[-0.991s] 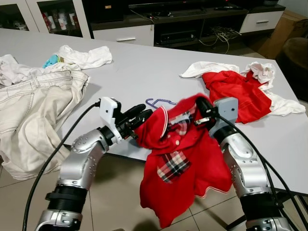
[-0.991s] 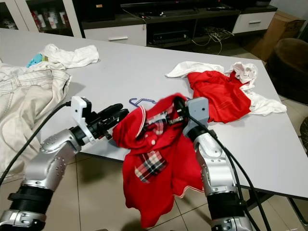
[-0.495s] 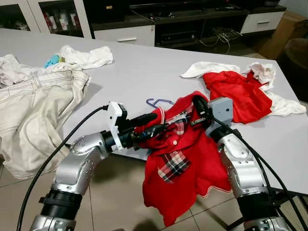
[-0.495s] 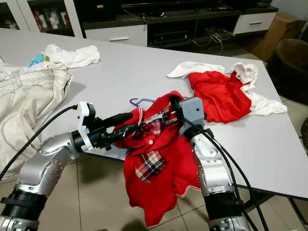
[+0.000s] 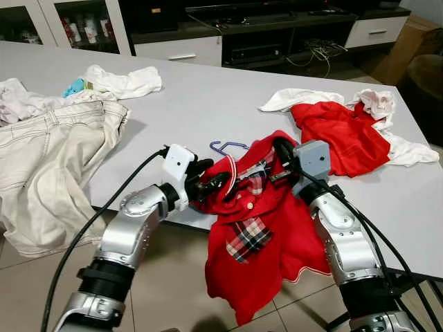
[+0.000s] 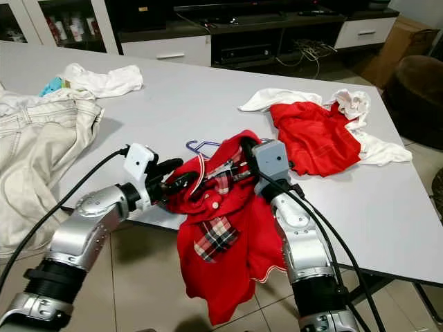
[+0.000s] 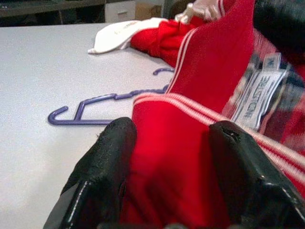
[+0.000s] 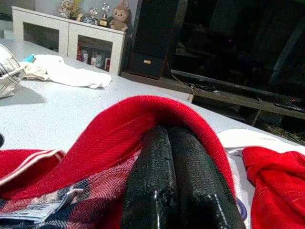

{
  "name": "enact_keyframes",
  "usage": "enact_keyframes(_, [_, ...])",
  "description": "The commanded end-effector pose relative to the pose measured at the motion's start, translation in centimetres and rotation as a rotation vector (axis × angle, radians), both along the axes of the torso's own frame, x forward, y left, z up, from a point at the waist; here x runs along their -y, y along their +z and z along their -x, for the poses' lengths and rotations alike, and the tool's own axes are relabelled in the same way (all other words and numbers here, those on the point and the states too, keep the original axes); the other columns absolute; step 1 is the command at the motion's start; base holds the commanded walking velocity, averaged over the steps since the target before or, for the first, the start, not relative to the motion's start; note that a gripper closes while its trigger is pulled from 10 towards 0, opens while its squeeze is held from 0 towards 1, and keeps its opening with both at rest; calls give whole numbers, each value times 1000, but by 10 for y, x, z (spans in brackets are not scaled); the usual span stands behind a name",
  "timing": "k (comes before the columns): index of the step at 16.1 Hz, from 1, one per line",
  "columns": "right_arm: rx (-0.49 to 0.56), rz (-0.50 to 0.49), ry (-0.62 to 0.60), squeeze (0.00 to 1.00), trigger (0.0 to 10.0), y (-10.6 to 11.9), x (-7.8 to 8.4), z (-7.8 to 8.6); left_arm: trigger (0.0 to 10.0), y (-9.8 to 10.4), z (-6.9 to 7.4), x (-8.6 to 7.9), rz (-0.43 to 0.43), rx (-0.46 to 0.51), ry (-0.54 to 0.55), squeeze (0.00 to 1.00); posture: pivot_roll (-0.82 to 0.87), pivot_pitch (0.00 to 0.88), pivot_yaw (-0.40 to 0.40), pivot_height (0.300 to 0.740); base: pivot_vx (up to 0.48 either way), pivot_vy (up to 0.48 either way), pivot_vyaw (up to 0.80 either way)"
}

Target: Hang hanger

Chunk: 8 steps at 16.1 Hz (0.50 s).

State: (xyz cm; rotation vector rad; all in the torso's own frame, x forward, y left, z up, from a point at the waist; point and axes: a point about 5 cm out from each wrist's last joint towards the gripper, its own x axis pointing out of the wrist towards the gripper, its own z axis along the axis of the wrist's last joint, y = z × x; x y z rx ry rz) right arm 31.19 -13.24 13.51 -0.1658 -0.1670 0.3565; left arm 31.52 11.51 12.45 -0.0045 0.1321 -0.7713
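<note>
Hanger lies flat on table, long axis crosswise, just beyond shirt; left gripper, nearer, open around the collar; right gripper, fingers together inside shirt.

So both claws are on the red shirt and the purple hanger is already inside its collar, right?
Not quite. Both claws, left claw and right claw, are on the red shirt, but the purple hanger lies on the table beside the collar, per the left wrist view.
</note>
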Motion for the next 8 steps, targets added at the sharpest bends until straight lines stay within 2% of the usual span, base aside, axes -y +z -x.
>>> enact_keyframes(1, [36,2,-8,0,0,6,1,0,10000,8,0,1,19,26,8,0,-57,0,-3,740,0,0,0])
enact_keyframes(2, [34,3,-11,0,0,5,1,0,10000,12,0,2,41,43,3,204,-56,0,-3,740,0,0,0])
enact_keyframes(3, [30,6,-24,0,0,4,2,-2,10000,15,0,2,49,60,4,1000,-55,0,-3,740,0,0,0])
enact_keyframes(6, [17,20,-126,0,0,1,14,-8,10000,21,6,-5,64,85,-6,984,-50,0,-4,740,0,0,0])
enact_keyframes(7, [17,20,-134,0,0,2,15,-9,10000,21,7,-5,68,84,-13,525,-46,0,-5,740,0,0,0])
enact_keyframes(8, [19,23,-151,0,0,2,17,-10,10000,21,11,-4,72,75,-44,0,-44,0,-6,740,0,0,0])
